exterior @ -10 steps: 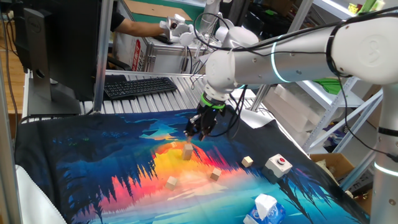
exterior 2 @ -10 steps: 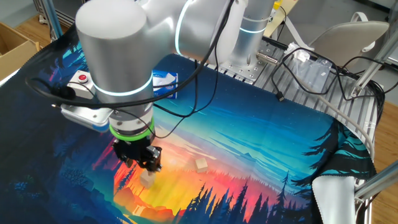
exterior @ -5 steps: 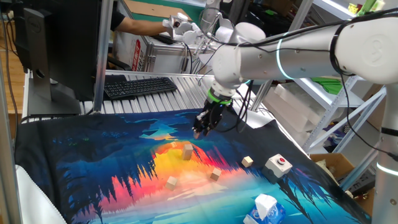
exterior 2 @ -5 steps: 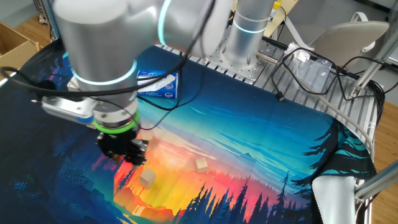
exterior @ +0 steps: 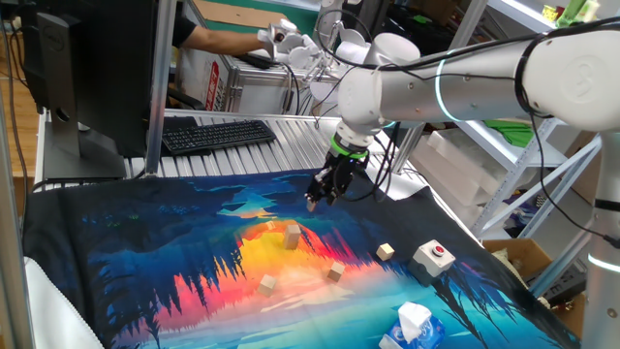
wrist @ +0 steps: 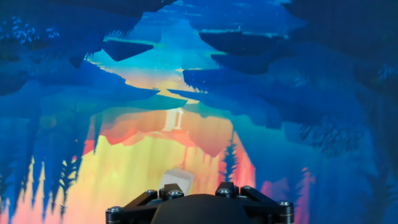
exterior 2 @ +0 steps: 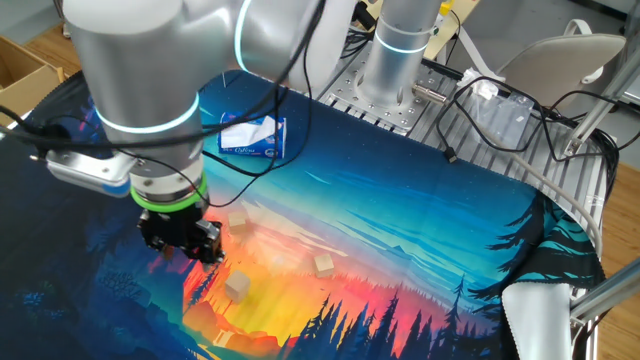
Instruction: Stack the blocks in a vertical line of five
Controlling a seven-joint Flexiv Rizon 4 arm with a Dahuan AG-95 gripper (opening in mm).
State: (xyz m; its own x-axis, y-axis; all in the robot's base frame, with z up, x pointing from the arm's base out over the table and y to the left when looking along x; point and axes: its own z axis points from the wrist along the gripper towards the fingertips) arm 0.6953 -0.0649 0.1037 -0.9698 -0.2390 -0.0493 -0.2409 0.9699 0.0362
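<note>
While hovering above the sunset-print cloth [exterior: 194,252], black two-finger gripper [exterior: 321,197] empty (jaw width unclear), small pale tan wooden cube [exterior: 292,236] at its 7 o'clock.

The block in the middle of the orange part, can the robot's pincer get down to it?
Probably yes. The block stands alone on the cloth, nothing on top of it, and the pincer hangs just above and beside it.

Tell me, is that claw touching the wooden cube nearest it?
Apart. In one fixed view the gripper hangs above the mat, with painted cloth showing between its tips and the nearest block.
</note>
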